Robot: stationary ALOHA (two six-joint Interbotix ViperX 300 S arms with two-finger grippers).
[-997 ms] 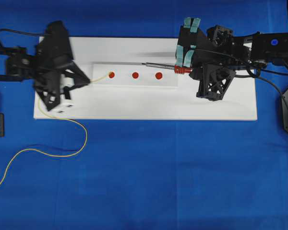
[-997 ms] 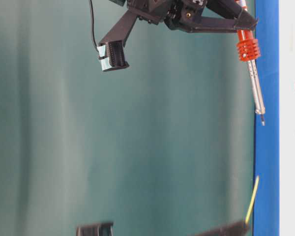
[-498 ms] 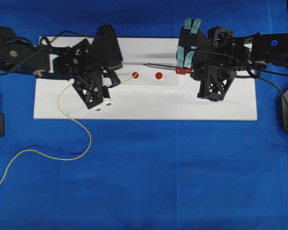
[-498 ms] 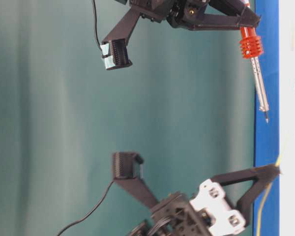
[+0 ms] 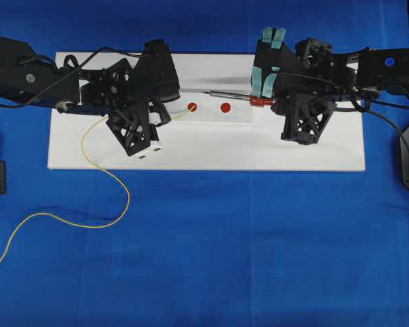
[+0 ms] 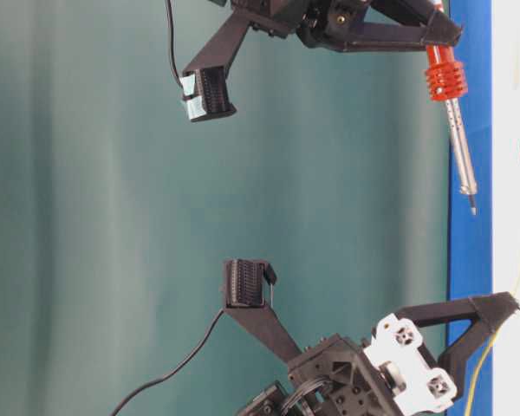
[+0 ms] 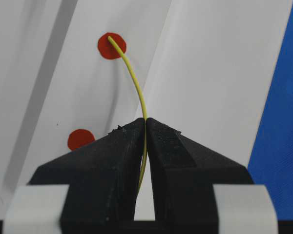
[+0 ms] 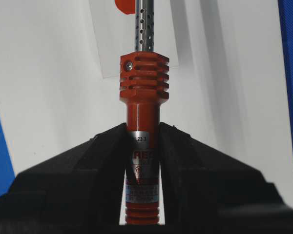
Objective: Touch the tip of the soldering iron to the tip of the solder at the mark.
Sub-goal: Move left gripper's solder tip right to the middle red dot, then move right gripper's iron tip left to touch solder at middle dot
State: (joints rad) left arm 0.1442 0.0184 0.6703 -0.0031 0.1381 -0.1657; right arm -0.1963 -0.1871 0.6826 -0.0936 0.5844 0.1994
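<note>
My left gripper (image 5: 168, 118) is shut on the thin yellow solder (image 7: 135, 83) just behind its free end. That end curves up onto a red mark (image 7: 111, 46), the left of two red marks (image 5: 192, 107) visible from overhead. The rest of the solder (image 5: 112, 178) trails off the white board onto the blue cloth. My right gripper (image 8: 143, 129) is shut on the orange-red handle of the soldering iron (image 8: 143, 92). Its shaft (image 5: 226, 95) points left; the dark tip (image 6: 473, 208) hangs above the board, apart from the solder's end and short of that mark.
A white board (image 5: 204, 150) carries a raised white strip (image 5: 211, 117) with the red marks; another mark (image 5: 225, 107) lies right of the solder's end. The iron's black cord (image 5: 385, 122) runs off to the right. Blue cloth (image 5: 259, 245) surrounds the board.
My left gripper has carried the solder's end rightward from the leftmost mark to the middle one and now covers the leftmost. The iron has shifted only slightly.
</note>
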